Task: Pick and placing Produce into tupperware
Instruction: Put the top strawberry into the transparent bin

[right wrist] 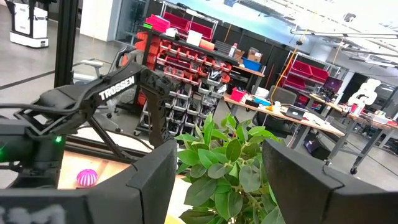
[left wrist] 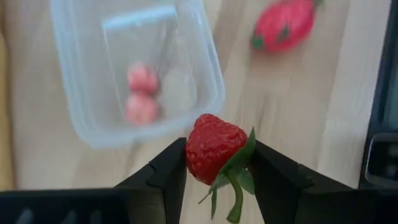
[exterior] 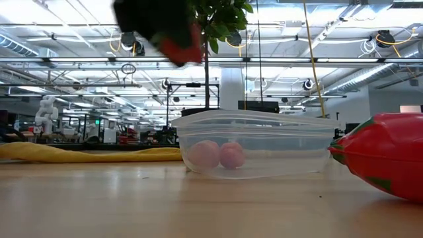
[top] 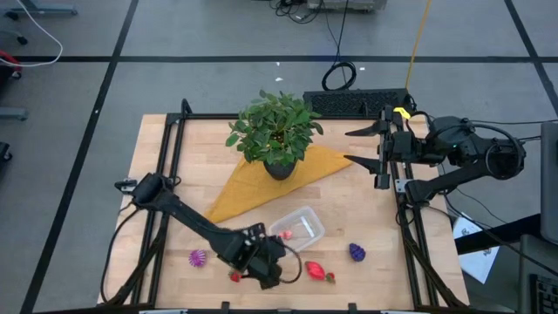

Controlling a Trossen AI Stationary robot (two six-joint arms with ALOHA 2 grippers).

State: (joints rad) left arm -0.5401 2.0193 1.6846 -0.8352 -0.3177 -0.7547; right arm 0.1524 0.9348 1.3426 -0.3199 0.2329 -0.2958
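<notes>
The clear tupperware [top: 301, 228] stands near the table's front middle, with two pink round pieces [left wrist: 142, 93] resting on its floor. My left gripper [top: 277, 255] hovers just on its near side, shut on a red toy strawberry [left wrist: 214, 149], which also shows in the low view [exterior: 182, 47]. More produce lies on the table: a red piece [top: 314, 269] with a smaller one beside it, a purple knobbly piece [top: 357, 253] and a pink spiky ball [top: 199, 257]. My right gripper [top: 362, 146] is open and empty at the far right. My left gripper pinches the strawberry by its two opposite sides [left wrist: 194, 155] between its two fingers. The green leaves and stem [left wrist: 239, 180] point back toward the wrist. The fingers come from above. The strawberry is lifted clear of the table, higher than the tupperware's rim.
A leafy potted plant [top: 277, 131] stands on a yellow cloth [top: 253, 192] at the table's far middle. A black keyboard [top: 357, 103] lies beyond the far edge. Black frame rails run along the table's left and right sides.
</notes>
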